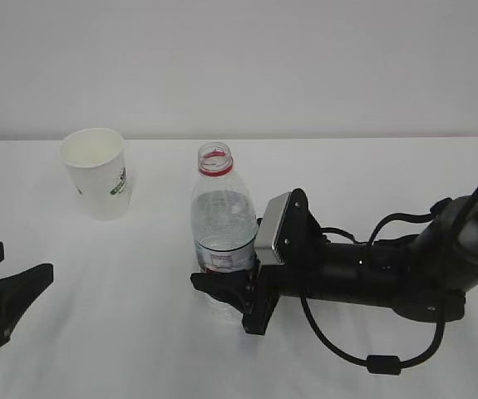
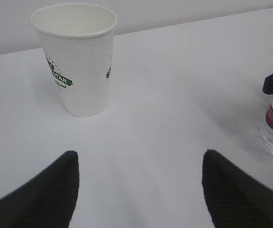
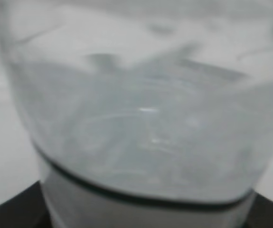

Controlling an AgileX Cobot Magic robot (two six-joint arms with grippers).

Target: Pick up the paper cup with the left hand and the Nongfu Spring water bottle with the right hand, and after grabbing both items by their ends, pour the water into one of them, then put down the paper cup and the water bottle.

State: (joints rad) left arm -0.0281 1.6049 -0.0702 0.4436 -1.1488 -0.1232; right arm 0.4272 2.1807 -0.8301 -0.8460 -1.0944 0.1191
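Here the right hand [image 1: 222, 287] brackets the upright Nongfu Spring water bottle [image 1: 223, 218] low down, grip unconfirmed; the left hand [image 1: 6, 283], open and empty, sits near-left of the paper cup [image 1: 97, 172].

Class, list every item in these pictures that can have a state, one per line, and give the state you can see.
paper cup: upright on the table, mouth open, nothing gripping it.
water bottle: upright, capless, partly filled with water.
left gripper: open, short of the cup, holding nothing.
right gripper: around the bottle's lower part; firm grip cannot be told.
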